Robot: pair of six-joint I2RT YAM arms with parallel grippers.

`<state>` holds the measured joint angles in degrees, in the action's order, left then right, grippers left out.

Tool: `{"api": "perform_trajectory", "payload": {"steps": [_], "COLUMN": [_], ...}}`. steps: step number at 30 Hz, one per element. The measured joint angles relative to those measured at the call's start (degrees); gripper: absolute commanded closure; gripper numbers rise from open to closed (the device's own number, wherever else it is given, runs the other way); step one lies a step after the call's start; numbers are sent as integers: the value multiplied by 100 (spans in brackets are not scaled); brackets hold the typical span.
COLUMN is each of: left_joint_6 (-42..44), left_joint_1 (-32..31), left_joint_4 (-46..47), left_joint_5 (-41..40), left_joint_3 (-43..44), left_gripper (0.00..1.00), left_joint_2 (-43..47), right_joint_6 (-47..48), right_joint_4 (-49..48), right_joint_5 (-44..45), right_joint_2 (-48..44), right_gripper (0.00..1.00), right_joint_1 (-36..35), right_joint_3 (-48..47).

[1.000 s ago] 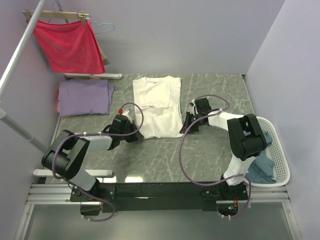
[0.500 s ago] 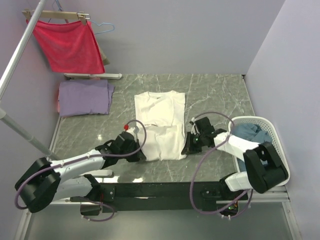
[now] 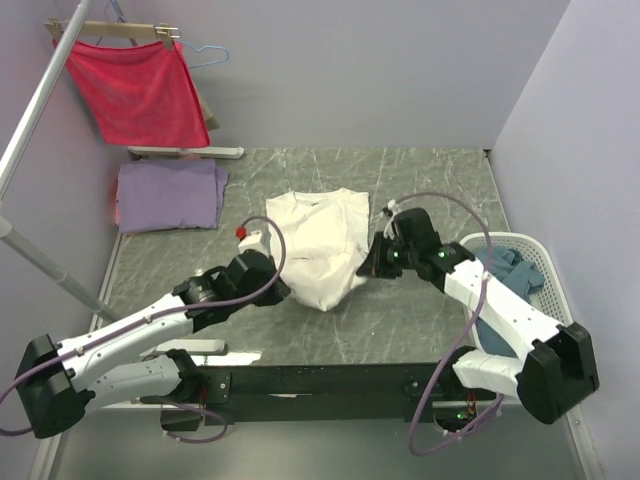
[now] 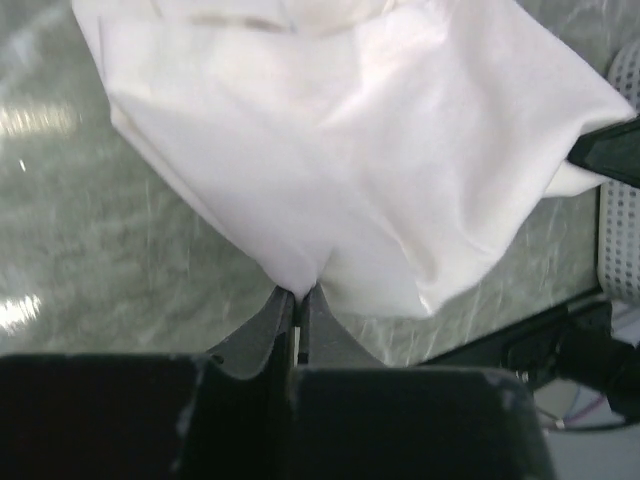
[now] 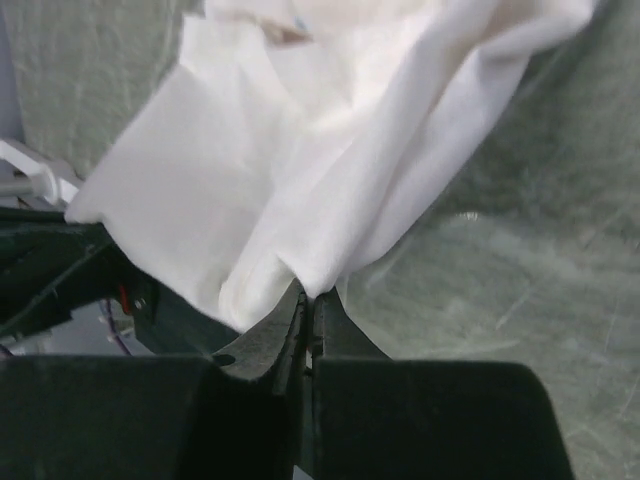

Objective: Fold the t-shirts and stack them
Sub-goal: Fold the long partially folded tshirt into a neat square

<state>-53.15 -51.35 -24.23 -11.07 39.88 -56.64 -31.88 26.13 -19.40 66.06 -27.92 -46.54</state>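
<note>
The white t-shirt [image 3: 318, 250] sits in the middle of the bench [image 3: 430, 185], collar toward the far side. Its near part is gathered up and sags to a point between the two arms.

The left arm [image 3: 150, 325] reaches in from the near left. The left jaws are clenched on a pinch of white cloth at the shirt's near-left edge. In the left wrist view the fabric fans out from that pinch, with the marbled bench below it.

The right arm [image 3: 500, 310] comes in from the near right. The right jaws are likewise clenched, on a fold at the shirt's right edge (in the right wrist view the cloth is drawn to a narrow tip where they meet).

A lavender t-shirt [image 3: 168, 195] rests folded at the far left of the bench, well apart from the white one. A grey-blue t-shirt [image 3: 505, 268] lies crumpled in the white laundry basket [image 3: 538, 264] at the right edge, partly hidden by the right arm. At the far left, a red cloth [image 3: 135, 90] hangs from a wooden hanger [image 3: 110, 30].
</note>
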Motion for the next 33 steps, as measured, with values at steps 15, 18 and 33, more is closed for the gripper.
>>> {"api": "perform_trajectory", "payload": {"steps": [15,18,33], "left_joint_6": [1493,1808,2658], "left_joint_1": [2072,2356,3427], "left_joint_4": [800,1062,1580], "left_joint_5": [-138,9,820], "left_joint_3": [1794,2461,4918], "left_gripper": [99,99,1], "left_joint_2": [-2614,-3362,-6343], "right_joint_6": [540,625,538], "right_joint_4": [68,197,389], "right_joint_5": [-140,-195,-726], "right_joint_2": [3386,4223,7383], "right_gripper": [100,100,22], "right_joint_1": [866,1014,1670], "right_joint_3": [-3248,-4079,-7615]}}
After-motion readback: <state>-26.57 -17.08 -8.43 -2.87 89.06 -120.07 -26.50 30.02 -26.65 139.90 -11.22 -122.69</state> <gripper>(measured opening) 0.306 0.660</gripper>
